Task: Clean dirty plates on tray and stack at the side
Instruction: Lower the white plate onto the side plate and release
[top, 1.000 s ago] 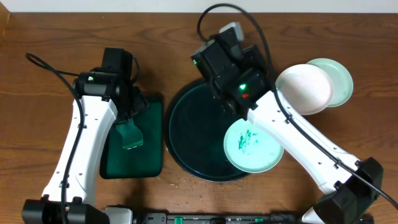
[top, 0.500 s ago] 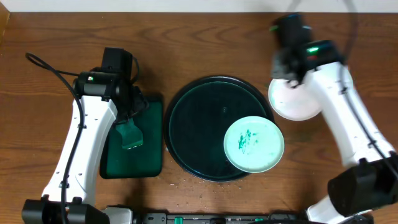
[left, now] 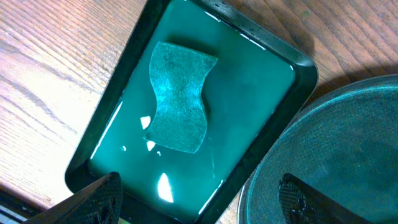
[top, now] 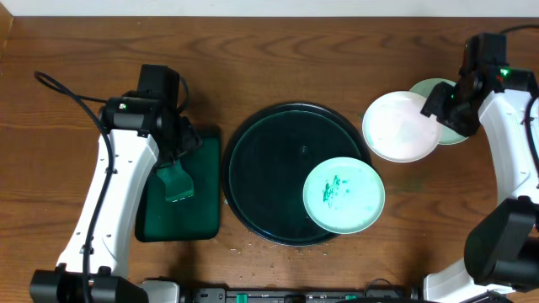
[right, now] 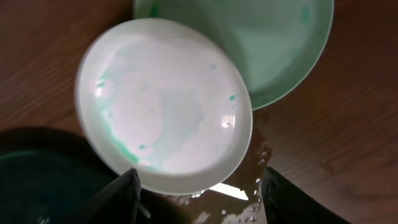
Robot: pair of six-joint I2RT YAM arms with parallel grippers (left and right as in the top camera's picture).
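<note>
Looking down, I see the big round tray (top: pixel 253 168) in the middle of the worktop (top: pixel 76 42). One plate with green smears (top: pixel 344 195) sits on its near right side and pokes out over the rim. Two more plates lie on the worktop at the far right. The white plate (right: pixel 165 106) rests partly on top of the pale green plate (right: pixel 273 43). My right claw (right: pixel 199 186) hangs above them, spread apart and holding nothing. My left claw (left: pixel 199 186) is spread wide too, over the small tray (left: pixel 273 50) with the sponge (left: pixel 179 99) in it.
</note>
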